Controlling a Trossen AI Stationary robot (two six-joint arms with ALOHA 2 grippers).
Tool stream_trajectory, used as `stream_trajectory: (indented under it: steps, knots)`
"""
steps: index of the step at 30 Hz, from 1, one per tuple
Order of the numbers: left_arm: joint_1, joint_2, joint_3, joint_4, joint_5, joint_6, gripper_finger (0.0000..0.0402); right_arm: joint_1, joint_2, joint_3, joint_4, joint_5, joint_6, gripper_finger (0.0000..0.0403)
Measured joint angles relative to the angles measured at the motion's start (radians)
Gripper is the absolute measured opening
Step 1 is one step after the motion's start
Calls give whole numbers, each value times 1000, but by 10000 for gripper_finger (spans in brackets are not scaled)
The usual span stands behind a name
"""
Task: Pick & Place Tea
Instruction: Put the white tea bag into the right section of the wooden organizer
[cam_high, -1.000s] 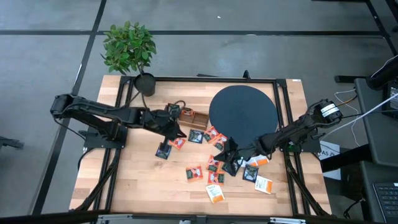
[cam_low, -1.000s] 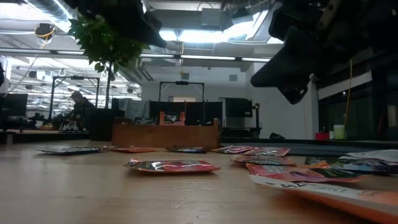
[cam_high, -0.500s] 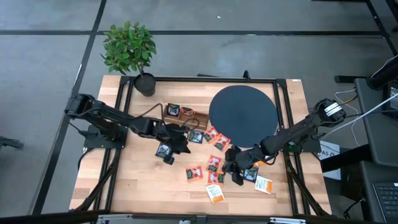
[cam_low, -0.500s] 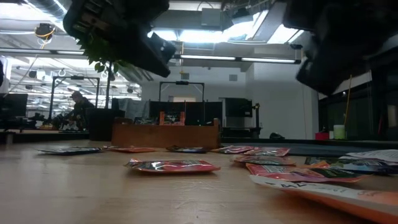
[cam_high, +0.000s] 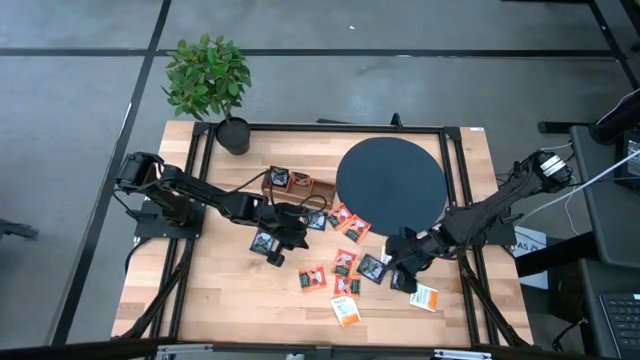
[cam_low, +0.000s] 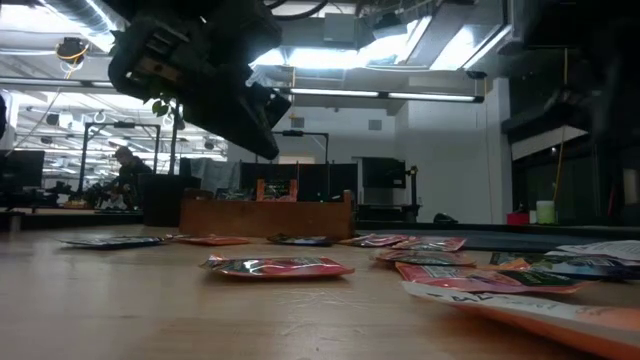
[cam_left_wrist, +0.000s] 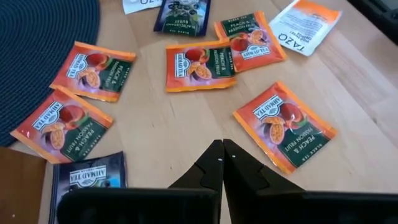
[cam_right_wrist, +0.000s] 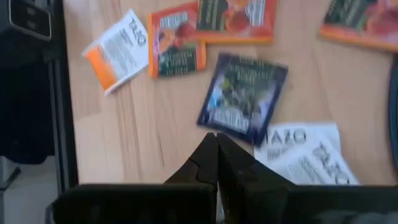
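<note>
Several flat tea sachets (cam_high: 345, 262) lie scattered on the wooden table, orange-red, dark blue and white with orange. My left gripper (cam_left_wrist: 221, 148) is shut and hangs above bare wood between an orange sachet (cam_left_wrist: 285, 124) and a dark blue one (cam_left_wrist: 87, 177). In the high view my left gripper (cam_high: 292, 237) is left of the pile. My right gripper (cam_right_wrist: 215, 142) is shut too, held above the table just short of a dark blue sachet (cam_right_wrist: 242, 96), with a white sachet (cam_right_wrist: 305, 152) beside it. In the high view my right gripper (cam_high: 396, 258) is at the pile's right side.
A big black round disc (cam_high: 390, 185) lies at the far right of the table. A long wooden tray (cam_high: 292, 186) with two sachets in it stands left of the disc. A potted plant (cam_high: 208, 80) stands at the far left corner. Bare wood shows along the near left.
My left gripper has come down and toward the near edge, dropping into the low view above the sachets. My right gripper has drawn back toward the table's right edge and tipped more steeply downward. Both have stayed shut. No sachet has moved.
</note>
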Motion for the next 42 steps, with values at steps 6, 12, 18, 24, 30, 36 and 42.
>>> stream_trajectory:
  steps: [6, 12, 18, 24, 30, 36, 42]
  knots:
    - [0, 0, 0, 17, 0, 0, 4, 44, -160, -137, 2, 2, 219, 3]
    - [1, 0, 0, 35, 0, 0, 2, 55, -240, -209, 5, 8, 406, 25]
    - [0, 0, 0, 40, -2, -14, 6, 55, -240, -238, 5, 8, 418, 36]
    - [0, 0, 0, 39, -3, -28, 3, 55, -234, -263, 9, 9, 482, 38]
    - [0, 0, 0, 38, -3, -33, 5, 54, -236, -266, -26, 9, 522, 72]
    - [0, 0, 0, 33, -3, -33, 2, 54, -237, -266, -76, 34, 549, 131]
    - [0, 0, 0, 32, -3, -34, 5, 54, -236, -266, -110, 93, 560, 178]
